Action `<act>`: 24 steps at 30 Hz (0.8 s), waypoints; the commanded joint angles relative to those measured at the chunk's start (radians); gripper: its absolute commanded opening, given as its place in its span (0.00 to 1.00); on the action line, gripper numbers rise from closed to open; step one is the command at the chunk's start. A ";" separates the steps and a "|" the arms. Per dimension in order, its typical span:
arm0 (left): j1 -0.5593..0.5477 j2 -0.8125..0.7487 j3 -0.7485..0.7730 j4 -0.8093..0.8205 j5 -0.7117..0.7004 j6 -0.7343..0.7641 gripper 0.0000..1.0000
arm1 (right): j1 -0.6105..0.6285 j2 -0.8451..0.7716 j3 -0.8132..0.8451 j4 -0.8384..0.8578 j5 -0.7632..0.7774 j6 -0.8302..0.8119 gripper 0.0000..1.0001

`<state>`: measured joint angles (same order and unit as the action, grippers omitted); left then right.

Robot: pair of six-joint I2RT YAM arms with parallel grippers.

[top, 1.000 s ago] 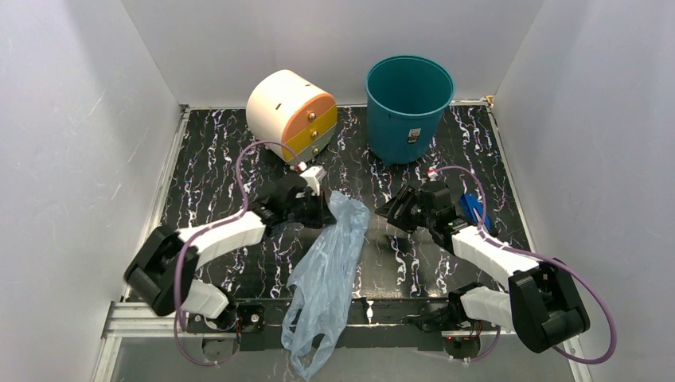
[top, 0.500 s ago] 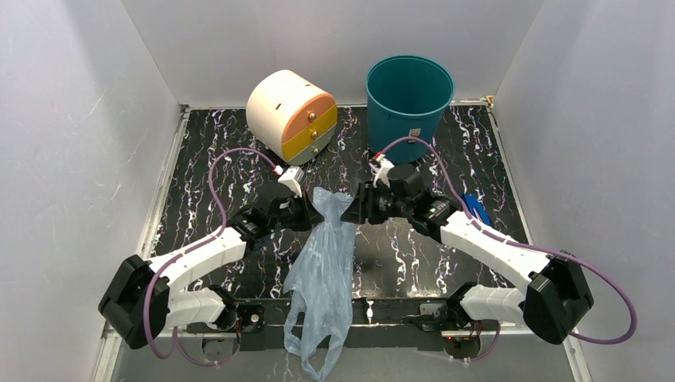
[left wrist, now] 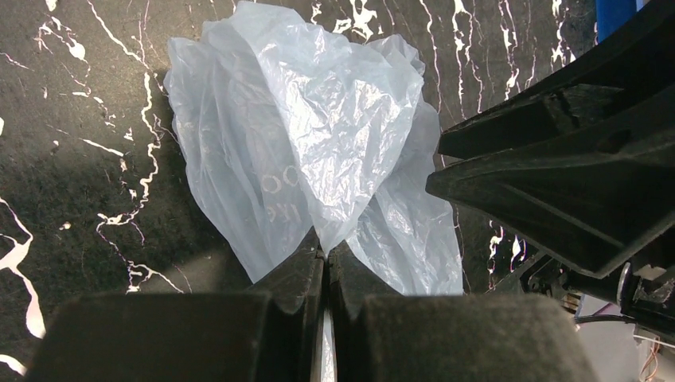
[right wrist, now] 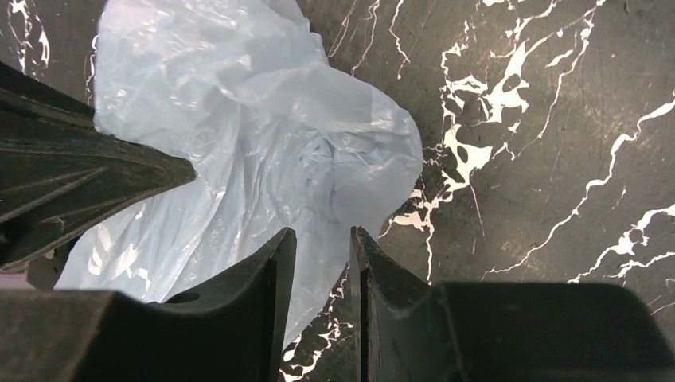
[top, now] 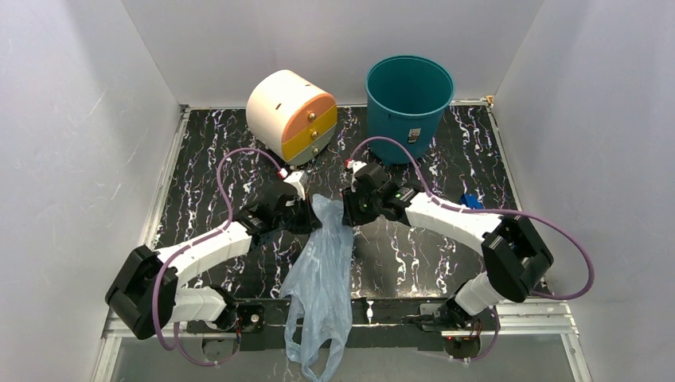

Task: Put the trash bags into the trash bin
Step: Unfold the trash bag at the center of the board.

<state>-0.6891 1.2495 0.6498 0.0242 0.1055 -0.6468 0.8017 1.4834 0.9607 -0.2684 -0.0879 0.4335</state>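
Bag (left wrist: 318, 119) pinched in clenched left gripper (left wrist: 325, 248); right gripper (right wrist: 322, 235) part-open, jaws straddling bag's crumpled edge, not clamped.

In the top view the white label (top: 413, 135) on the trash bin (top: 402, 111) is too small to read, and the small blue object (top: 470, 200) at the right is mostly hidden behind the right arm (top: 446, 216). The lettering on the trash bag (left wrist: 302, 135) shows only as faint, broken strokes in the left wrist view, where the left gripper (left wrist: 326, 251) covers the fold it pinches. Whether the right gripper (right wrist: 322, 247), fingers narrowly apart over the film, actually grips it cannot be told
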 commanded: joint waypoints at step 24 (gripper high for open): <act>-0.002 0.013 0.050 -0.072 0.001 0.020 0.03 | 0.084 0.123 0.125 0.042 0.145 -0.124 0.50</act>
<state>-0.6891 1.2884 0.6762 -0.0319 0.1081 -0.6388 0.8856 1.6333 1.0534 -0.2646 0.0769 0.3279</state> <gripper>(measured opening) 0.024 0.492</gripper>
